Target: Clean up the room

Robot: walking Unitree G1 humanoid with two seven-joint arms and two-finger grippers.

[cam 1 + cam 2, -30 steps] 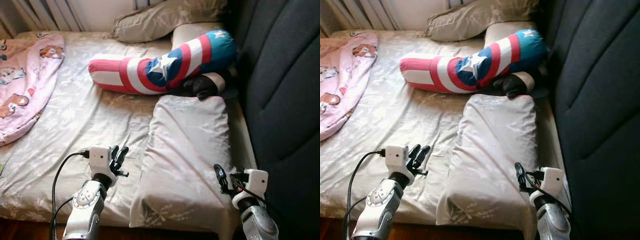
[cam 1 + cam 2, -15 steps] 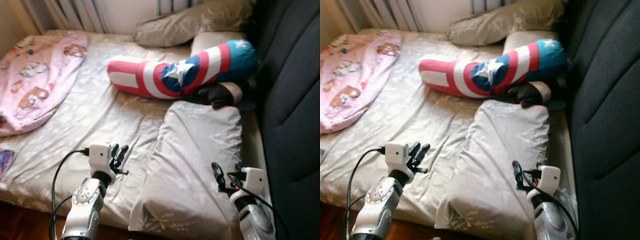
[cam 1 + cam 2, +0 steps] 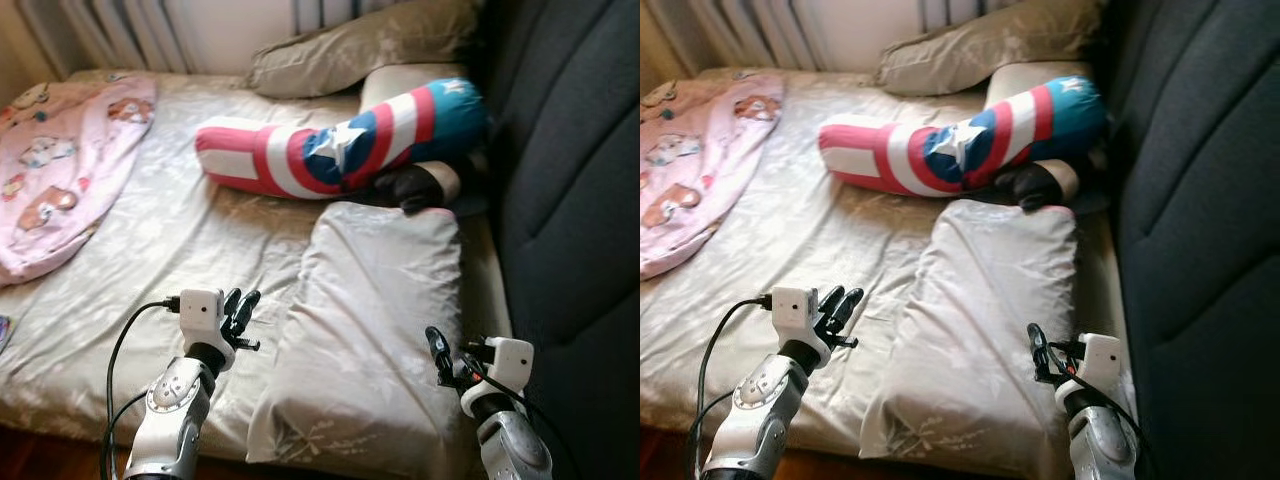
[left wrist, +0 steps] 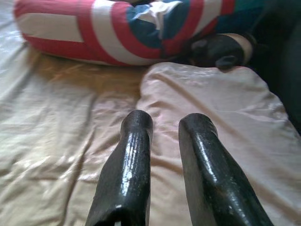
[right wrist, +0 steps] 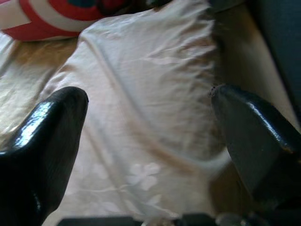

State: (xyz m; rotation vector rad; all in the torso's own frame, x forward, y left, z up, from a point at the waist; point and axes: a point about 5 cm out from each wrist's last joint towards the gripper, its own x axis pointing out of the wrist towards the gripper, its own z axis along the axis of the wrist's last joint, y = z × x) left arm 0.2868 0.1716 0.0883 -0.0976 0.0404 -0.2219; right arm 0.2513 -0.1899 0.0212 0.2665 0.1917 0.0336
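Right end effector still over pillow [image 3: 375, 330]

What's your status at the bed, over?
Left gripper nearly closed, empty, above the sheet beside the beige satin pillow. Right gripper wide open over that pillow's near right corner. Red, white and blue star bolster lies behind it.

bed [image 3: 180, 230]; beige pillows [image 3: 375, 300], striped bolster [image 3: 340, 140], pink blanket [image 3: 60, 170]

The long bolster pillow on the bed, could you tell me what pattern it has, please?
The bolster pillow has red and white stripes, a blue section and a white star, clearest in the left eye view.
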